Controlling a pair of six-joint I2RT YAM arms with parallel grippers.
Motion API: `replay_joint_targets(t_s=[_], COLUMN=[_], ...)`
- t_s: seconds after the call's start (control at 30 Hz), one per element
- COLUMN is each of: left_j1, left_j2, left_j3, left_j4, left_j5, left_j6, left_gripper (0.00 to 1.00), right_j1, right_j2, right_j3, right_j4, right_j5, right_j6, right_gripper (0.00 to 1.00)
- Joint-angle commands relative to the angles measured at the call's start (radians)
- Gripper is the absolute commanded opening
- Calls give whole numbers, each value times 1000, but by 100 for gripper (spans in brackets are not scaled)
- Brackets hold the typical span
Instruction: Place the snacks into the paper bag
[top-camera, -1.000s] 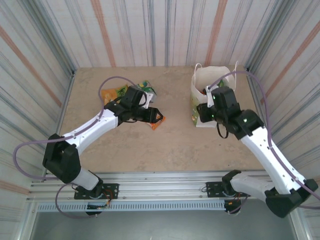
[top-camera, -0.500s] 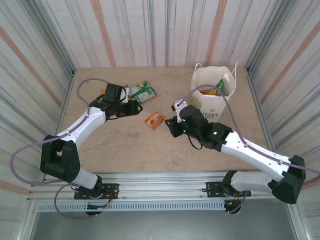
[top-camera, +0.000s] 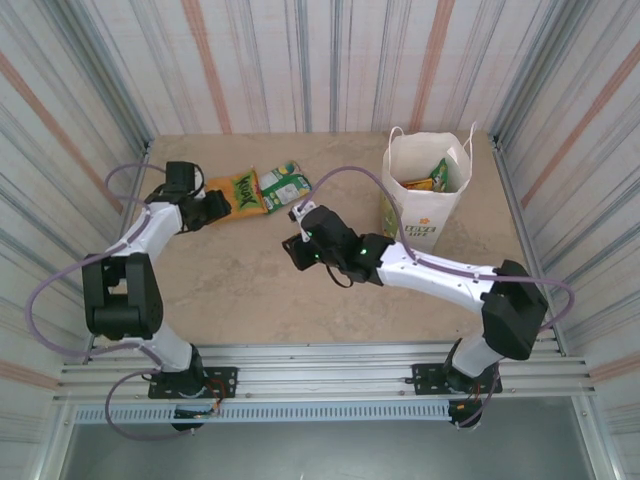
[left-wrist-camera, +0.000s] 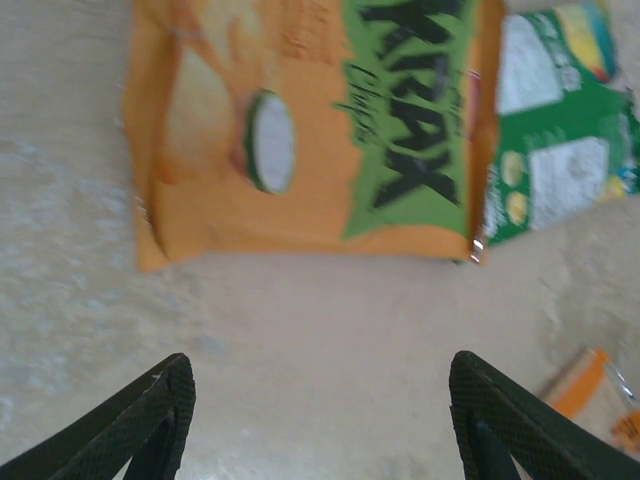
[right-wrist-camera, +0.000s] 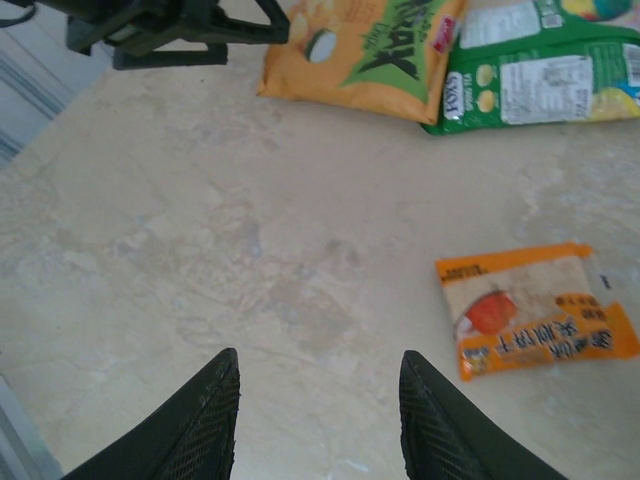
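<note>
An orange-and-green snack packet lies flat at the back left, with a green-white packet touching its right side. My left gripper hovers open just left of the orange-and-green packet, nothing between its fingers. My right gripper is open and empty over bare table mid-scene; a small orange sachet lies to its right. The white paper bag stands upright at the back right with packets inside.
Striped walls close in the table on three sides. The right arm stretches across the middle from the front right. The left gripper shows at the top left of the right wrist view.
The left arm has pulled back to the far left, uncovering the orange-and-green packet, and its jaws spread a little. The right arm has swung from the bag leftwards to the table's middle.
</note>
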Motion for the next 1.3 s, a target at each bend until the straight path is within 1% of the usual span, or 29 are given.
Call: replay_joint_targets(t_s=[0.0, 0.27, 0.57, 0.67, 0.73, 0.9, 1.07, 1.1, 1.2, 1.27], left_j1=[32, 54, 56, 56, 56, 56, 56, 57, 56, 56], left_j2=[72, 293, 523, 566, 584, 601, 557, 543, 497, 475], left_j3=[88, 316, 566, 606, 612, 602, 557, 547, 507, 484], left_j4=[-21, -93, -219, -243, -244, -231, -196, -188, -155, -131], left_j5=[-35, -124, -149, -141, -114, -73, -56, -56, -38, -28], left_j6=[24, 61, 101, 115, 118, 122, 139, 142, 148, 153], left_gripper=[71, 71, 70, 67, 65, 51, 41, 37, 22, 16], right_j1=[10, 11, 10, 5, -2, -16, -26, -27, -29, -31], right_j2=[42, 98, 138, 144, 147, 141, 104, 94, 66, 49], right_j3=[50, 83, 111, 113, 114, 112, 81, 72, 51, 39], right_j4=[19, 25, 13, 14, 16, 16, 26, 31, 37, 40], right_j5=[-36, -61, -68, -74, -82, -91, -72, -67, -54, -45], right_j6=[-35, -45, -61, -63, -62, -63, -63, -62, -60, -57], right_gripper=[45, 45, 45, 45, 45, 43, 42, 42, 42, 42])
